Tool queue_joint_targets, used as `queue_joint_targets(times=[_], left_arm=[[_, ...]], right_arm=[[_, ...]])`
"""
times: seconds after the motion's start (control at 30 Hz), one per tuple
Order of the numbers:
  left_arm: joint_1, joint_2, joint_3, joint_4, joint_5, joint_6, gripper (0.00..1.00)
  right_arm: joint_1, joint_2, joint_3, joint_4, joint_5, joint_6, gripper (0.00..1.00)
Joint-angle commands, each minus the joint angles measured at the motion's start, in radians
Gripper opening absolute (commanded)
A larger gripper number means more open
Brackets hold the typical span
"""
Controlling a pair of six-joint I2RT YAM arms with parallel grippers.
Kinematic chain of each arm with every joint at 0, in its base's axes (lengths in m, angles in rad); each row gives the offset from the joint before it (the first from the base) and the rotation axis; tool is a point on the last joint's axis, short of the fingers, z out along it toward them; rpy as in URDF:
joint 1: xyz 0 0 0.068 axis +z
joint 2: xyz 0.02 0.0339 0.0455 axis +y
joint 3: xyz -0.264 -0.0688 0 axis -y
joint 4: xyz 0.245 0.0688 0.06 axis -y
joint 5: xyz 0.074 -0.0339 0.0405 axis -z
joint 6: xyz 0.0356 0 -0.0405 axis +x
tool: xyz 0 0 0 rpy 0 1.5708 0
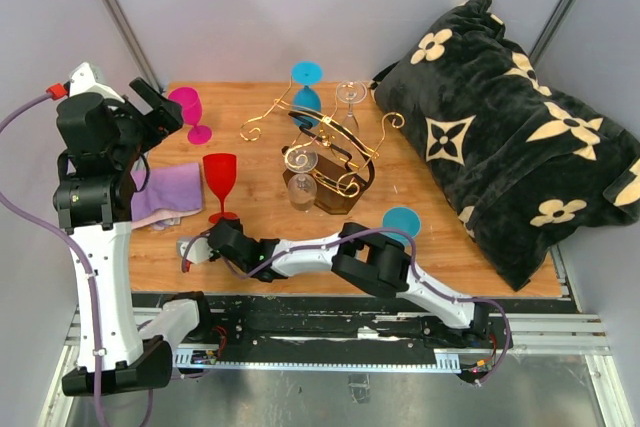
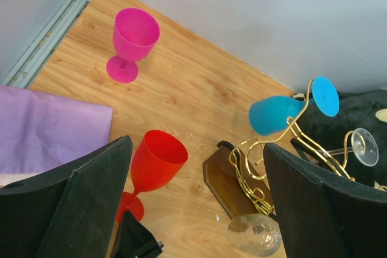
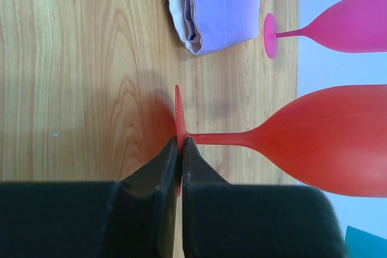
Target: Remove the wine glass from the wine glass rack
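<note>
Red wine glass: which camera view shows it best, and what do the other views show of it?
Top external: the red wine glass stands whole, bowl to foot. Left wrist shows its bowl, foot partly hidden. Right wrist crops the bowl.

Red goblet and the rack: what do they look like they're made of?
Red goblet: probably plastic, with an evenly coloured, satin, non-glassy surface. Rack: gold-toned metal wire, shiny, bent into curled scrolls, on a dark brown base that looks like wood.
</note>
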Motion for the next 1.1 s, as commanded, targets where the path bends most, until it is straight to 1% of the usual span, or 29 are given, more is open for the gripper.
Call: queue_joint_targets(times=[0.0, 0.17, 0.23, 0.3, 0.37, 0.4, 0.67, 0.73, 0.8, 0.9, 1.0, 1.07], left_arm=[[-0.003, -0.019, 0.0, 0.038, 0.015, 0.005, 0.95], [-0.002, -0.022, -0.012, 0.046, 0.026, 0.004, 0.95], [-0.003, -0.024, -0.014, 0.047, 0.028, 0.002, 0.95], [-0.002, -0.023, -0.014, 0.049, 0.03, 0.003, 0.95], [-0.003, -0.023, -0.015, 0.051, 0.033, 0.001, 0.95], [-0.003, -0.023, -0.017, 0.052, 0.035, 0.0, 0.95], [-0.002, -0.032, -0.023, 0.055, 0.039, 0.0, 0.95], [-0.002, -0.032, -0.023, 0.055, 0.042, -0.001, 0.95], [-0.003, -0.032, -0.025, 0.055, 0.045, -0.002, 0.95], [-0.002, -0.033, -0.025, 0.055, 0.046, -0.002, 0.95], [-0.002, -0.035, -0.025, 0.055, 0.045, -0.002, 0.95], [-0.003, -0.035, -0.027, 0.055, 0.046, -0.003, 0.95]], right_arm=[[0.012, 0.094, 0.025, -0.085, 0.037, 0.03, 0.01], [0.019, 0.126, 0.023, -0.05, 0.078, 0.014, 0.01], [0.02, 0.132, 0.015, -0.034, 0.121, 0.011, 0.02], [0.02, 0.135, 0.008, -0.026, 0.138, 0.008, 0.05], [0.022, 0.136, -0.004, -0.013, 0.148, 0.001, 0.12], [0.024, 0.135, -0.014, 0.003, 0.152, -0.008, 0.13], [0.029, 0.144, -0.048, 0.029, 0.176, -0.05, 0.13], [0.03, 0.146, -0.046, 0.029, 0.184, -0.052, 0.18], [0.033, 0.147, -0.046, 0.032, 0.19, -0.056, 0.28], [0.035, 0.148, -0.046, 0.027, 0.194, -0.066, 0.36], [0.038, 0.139, -0.062, 0.019, 0.194, -0.072, 0.41], [0.039, 0.126, -0.082, 0.011, 0.183, -0.073, 0.43]])
